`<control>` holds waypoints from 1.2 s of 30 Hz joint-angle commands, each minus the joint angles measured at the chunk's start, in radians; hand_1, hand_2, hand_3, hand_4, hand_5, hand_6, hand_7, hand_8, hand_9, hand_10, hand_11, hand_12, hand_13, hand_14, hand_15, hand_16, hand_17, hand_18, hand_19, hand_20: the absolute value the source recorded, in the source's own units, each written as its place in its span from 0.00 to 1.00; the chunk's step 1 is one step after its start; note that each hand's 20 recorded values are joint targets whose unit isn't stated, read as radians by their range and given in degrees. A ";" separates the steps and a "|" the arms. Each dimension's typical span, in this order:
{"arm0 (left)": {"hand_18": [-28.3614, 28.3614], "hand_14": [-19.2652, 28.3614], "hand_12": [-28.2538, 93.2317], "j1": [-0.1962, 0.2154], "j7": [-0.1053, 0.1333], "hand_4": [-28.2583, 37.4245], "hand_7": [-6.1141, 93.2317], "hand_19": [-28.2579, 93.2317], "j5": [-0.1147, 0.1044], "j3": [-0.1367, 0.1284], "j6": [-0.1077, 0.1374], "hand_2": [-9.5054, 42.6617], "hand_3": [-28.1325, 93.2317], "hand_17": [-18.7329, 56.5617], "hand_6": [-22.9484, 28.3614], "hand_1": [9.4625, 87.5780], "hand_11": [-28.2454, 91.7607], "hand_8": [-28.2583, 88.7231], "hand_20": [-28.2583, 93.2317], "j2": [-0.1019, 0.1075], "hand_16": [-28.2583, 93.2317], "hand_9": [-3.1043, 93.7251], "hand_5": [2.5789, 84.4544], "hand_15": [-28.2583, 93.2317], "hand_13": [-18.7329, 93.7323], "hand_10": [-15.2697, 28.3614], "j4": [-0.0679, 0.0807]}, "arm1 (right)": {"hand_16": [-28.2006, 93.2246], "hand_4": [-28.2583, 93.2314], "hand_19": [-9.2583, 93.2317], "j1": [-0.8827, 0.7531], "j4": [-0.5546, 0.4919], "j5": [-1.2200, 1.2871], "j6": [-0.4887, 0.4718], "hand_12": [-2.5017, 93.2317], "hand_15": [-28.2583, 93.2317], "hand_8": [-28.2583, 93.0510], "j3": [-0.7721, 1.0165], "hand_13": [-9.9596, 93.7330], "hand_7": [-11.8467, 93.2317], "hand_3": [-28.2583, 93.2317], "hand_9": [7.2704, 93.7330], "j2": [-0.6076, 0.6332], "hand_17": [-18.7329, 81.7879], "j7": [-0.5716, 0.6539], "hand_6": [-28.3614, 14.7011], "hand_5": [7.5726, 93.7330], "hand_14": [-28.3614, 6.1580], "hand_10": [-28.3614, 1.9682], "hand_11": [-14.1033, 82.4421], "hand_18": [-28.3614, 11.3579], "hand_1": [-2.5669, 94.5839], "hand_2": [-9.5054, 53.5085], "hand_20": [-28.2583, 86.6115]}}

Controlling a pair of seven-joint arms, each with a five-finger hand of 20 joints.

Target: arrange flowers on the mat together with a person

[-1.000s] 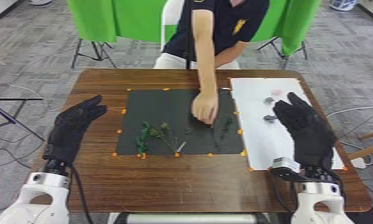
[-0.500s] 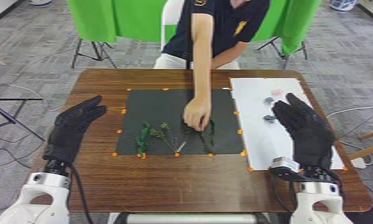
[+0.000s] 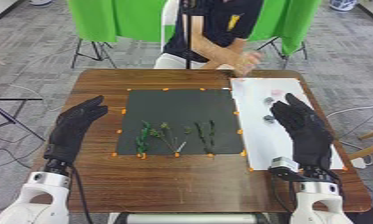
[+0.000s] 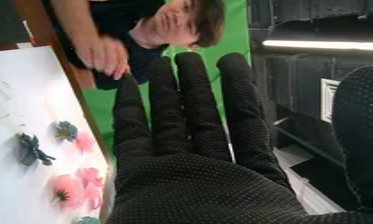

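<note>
Head view: the right hand [image 3: 300, 122] hovers over the white sheet [image 3: 258, 137], its fingers straight and loosely spread. From it, a slate-blue flower [image 3: 269, 119] lies just beside at ten o'clock, with a second slate-blue flower [image 3: 269, 100] and a pale pink flower [image 3: 277, 93] near eleven. The right wrist view reveals, on that same sheet, a fuller pink blossom [image 4: 67, 191], another pink blossom [image 4: 92, 176] touching it, and the thumb [image 4: 360, 125] well apart from the fingers. Farther out at nine o'clock is the black mat [image 3: 169, 107]; on it, a leafy green stem [image 3: 143, 137] sits near eight o'clock, a budded sprig [image 3: 167, 135] between six and seven, two slender green stems [image 3: 211, 135] near five. Past the mat at nine o'clock, the left hand [image 3: 78, 117] is held with relaxed fingers; at eleven o'clock from the right hand are the person's hands [image 3: 247, 61], off the flowers.
</note>
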 commanded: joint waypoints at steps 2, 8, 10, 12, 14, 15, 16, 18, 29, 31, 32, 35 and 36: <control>0.75 0.75 0.37 0.006 0.001 0.09 0.16 0.29 -0.013 0.007 0.017 0.09 0.74 0.25 0.54 0.21 0.40 0.20 0.37 0.007 0.29 0.49 0.53 0.34 0.44 0.65 0.006 | 0.33 0.11 0.15 0.002 -0.001 -0.016 0.003 0.17 0.34 0.15 -0.003 0.48 0.25 0.89 0.50 0.006 0.43 -0.001 0.62 0.47 0.46 0.42 0.21 0.40 0.16 0.14 0.54; 0.75 0.75 0.37 0.013 0.000 0.09 0.16 0.29 -0.016 0.002 0.023 0.09 0.74 0.25 0.54 0.21 0.40 0.20 0.37 0.005 0.29 0.49 0.53 0.34 0.44 0.65 0.002 | 0.34 0.11 0.31 0.036 -0.063 -0.210 0.221 0.20 0.36 0.15 -0.030 0.54 0.25 0.86 0.53 0.091 0.47 0.144 0.61 0.48 0.44 0.40 0.23 0.36 0.21 0.10 0.60; 0.75 0.75 0.37 0.013 -0.001 0.09 0.16 0.29 -0.015 0.000 0.023 0.09 0.74 0.25 0.54 0.21 0.40 0.20 0.37 0.005 0.29 0.49 0.53 0.34 0.44 0.65 0.001 | 0.37 0.12 0.48 0.075 -0.086 -0.383 0.240 0.22 0.37 0.16 -0.021 0.63 0.26 0.83 0.57 0.129 0.49 0.276 0.59 0.48 0.41 0.37 0.27 0.31 0.25 0.10 0.61; 0.75 0.76 0.37 0.011 -0.003 0.09 0.16 0.30 -0.015 0.001 0.021 0.09 0.74 0.25 0.54 0.21 0.40 0.20 0.37 0.004 0.29 0.49 0.53 0.34 0.44 0.65 0.002 | 0.40 0.12 0.61 0.123 -0.101 -0.549 0.257 0.23 0.41 0.16 -0.029 0.70 0.26 0.81 0.59 0.183 0.52 0.414 0.56 0.49 0.39 0.32 0.30 0.28 0.27 0.06 0.62; 0.75 0.76 0.37 0.010 -0.003 0.09 0.16 0.30 -0.013 0.002 0.020 0.09 0.74 0.25 0.54 0.21 0.40 0.20 0.37 0.004 0.29 0.49 0.53 0.34 0.44 0.65 0.001 | 0.41 0.12 0.70 0.172 -0.117 -0.689 0.116 0.23 0.46 0.17 0.004 0.75 0.25 0.80 0.61 0.212 0.54 0.519 0.54 0.49 0.39 0.30 0.31 0.24 0.28 0.01 0.61; 0.75 0.76 0.37 0.009 -0.003 0.09 0.16 0.30 -0.012 0.002 0.020 0.09 0.74 0.25 0.54 0.21 0.40 0.20 0.37 0.003 0.29 0.49 0.53 0.34 0.44 0.65 0.001 | 0.41 0.12 0.74 0.191 -0.110 -0.753 0.087 0.23 0.48 0.17 0.005 0.76 0.24 0.78 0.62 0.237 0.55 0.536 0.54 0.49 0.38 0.27 0.31 0.22 0.28 0.01 0.61; 0.75 0.75 0.37 0.010 -0.003 0.09 0.16 0.30 -0.011 0.001 0.021 0.09 0.74 0.25 0.54 0.21 0.40 0.20 0.37 0.003 0.29 0.49 0.53 0.34 0.44 0.65 0.001 | 0.42 0.12 0.77 0.211 -0.094 -0.813 0.093 0.23 0.50 0.17 -0.006 0.77 0.24 0.78 0.63 0.264 0.56 0.544 0.53 0.49 0.38 0.26 0.30 0.21 0.28 0.00 0.61; 0.75 0.76 0.37 0.015 0.000 0.09 0.16 0.30 -0.010 0.000 0.024 0.09 0.74 0.25 0.54 0.21 0.40 0.20 0.37 0.001 0.29 0.49 0.53 0.34 0.44 0.65 -0.003 | 0.43 0.11 0.82 0.249 -0.086 -0.919 0.006 0.23 0.53 0.17 -0.006 0.80 0.23 0.77 0.65 0.304 0.58 0.582 0.53 0.51 0.40 0.25 0.30 0.20 0.30 0.00 0.62; 0.75 0.75 0.37 0.011 -0.003 0.09 0.16 0.30 -0.010 -0.001 0.026 0.09 0.74 0.25 0.54 0.21 0.40 0.20 0.37 0.006 0.29 0.49 0.53 0.34 0.44 0.65 -0.004 | 0.46 0.06 0.96 0.446 0.064 -1.251 -0.276 0.24 0.60 0.17 -0.175 0.94 0.24 0.73 0.76 0.490 0.75 0.688 0.57 0.56 0.63 0.37 0.34 0.35 0.43 0.00 0.62; 0.75 0.75 0.37 0.012 -0.004 0.09 0.16 0.30 -0.009 -0.003 0.026 0.09 0.74 0.25 0.54 0.21 0.40 0.20 0.37 0.006 0.29 0.49 0.53 0.34 0.44 0.65 -0.005 | 0.47 0.04 0.98 0.469 0.093 -1.281 -0.288 0.24 0.60 0.17 -0.205 0.96 0.24 0.73 0.78 0.512 0.77 0.681 0.58 0.57 0.66 0.40 0.35 0.38 0.43 0.00 0.59; 0.75 0.75 0.37 0.012 -0.004 0.09 0.16 0.30 -0.009 -0.003 0.026 0.09 0.74 0.25 0.54 0.21 0.40 0.20 0.37 0.006 0.29 0.49 0.53 0.34 0.44 0.65 -0.004 | 0.47 0.03 0.99 0.473 0.103 -1.291 -0.286 0.24 0.60 0.17 -0.214 0.97 0.24 0.74 0.79 0.520 0.78 0.679 0.58 0.57 0.68 0.41 0.35 0.39 0.43 0.00 0.58; 0.75 0.75 0.37 0.011 -0.004 0.09 0.16 0.30 -0.009 -0.003 0.027 0.09 0.74 0.25 0.54 0.21 0.40 0.20 0.37 0.005 0.29 0.49 0.53 0.34 0.44 0.65 -0.005 | 0.47 0.00 1.00 0.482 0.135 -1.341 -0.273 0.24 0.60 0.17 -0.239 0.98 0.24 0.72 0.80 0.531 0.80 0.664 0.59 0.58 0.69 0.42 0.35 0.42 0.42 0.00 0.57; 0.75 0.76 0.37 0.012 -0.004 0.09 0.16 0.30 -0.009 -0.004 0.026 0.09 0.74 0.25 0.54 0.21 0.40 0.20 0.37 0.005 0.29 0.49 0.53 0.34 0.44 0.65 -0.005 | 0.47 0.00 1.00 0.483 0.141 -1.330 -0.270 0.24 0.60 0.17 -0.240 0.98 0.24 0.71 0.81 0.530 0.80 0.664 0.59 0.59 0.69 0.42 0.35 0.42 0.42 0.00 0.57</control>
